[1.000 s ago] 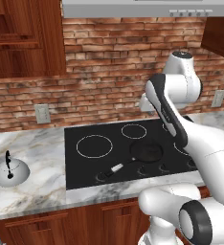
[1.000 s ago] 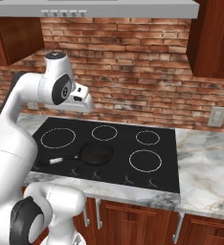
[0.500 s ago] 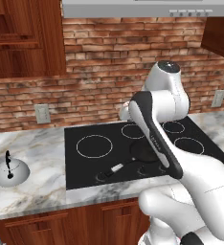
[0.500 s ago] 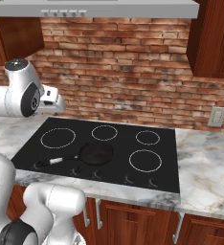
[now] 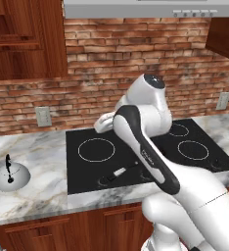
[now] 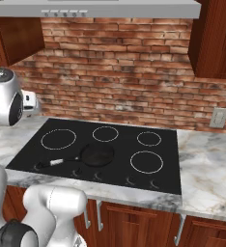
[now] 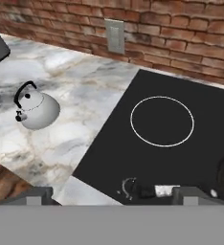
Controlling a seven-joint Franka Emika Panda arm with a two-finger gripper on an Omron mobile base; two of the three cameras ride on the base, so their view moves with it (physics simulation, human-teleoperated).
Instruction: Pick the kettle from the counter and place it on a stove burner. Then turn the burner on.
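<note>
The kettle (image 5: 11, 177) is a small silver-grey dome with a thin black handle. It stands alone on the marble counter (image 5: 43, 162) left of the black stove (image 5: 87, 171). In the hand view the kettle (image 7: 35, 110) sits at the left, far from my gripper (image 7: 112, 196). Both dark fingertips (image 7: 35, 196) stand wide apart with nothing between them, over the stove's front left corner. My hand (image 5: 104, 124) hovers above the stove's back left. The mid-sized stove burner (image 6: 146, 161) is a thin white ring at the front right (image 5: 192, 149).
A black frying pan (image 6: 97, 155) lies at the stove's front middle, its handle (image 5: 118, 172) pointing left. The largest ring (image 7: 162, 120) is at the stove's left. Touch knobs (image 6: 129, 181) line the front edge. A wall outlet (image 7: 115, 35) sits on the brick wall behind the counter.
My arm has swung from the stove's right side over to its left, toward the kettle's end of the counter. The jaws have spread a little wider.
</note>
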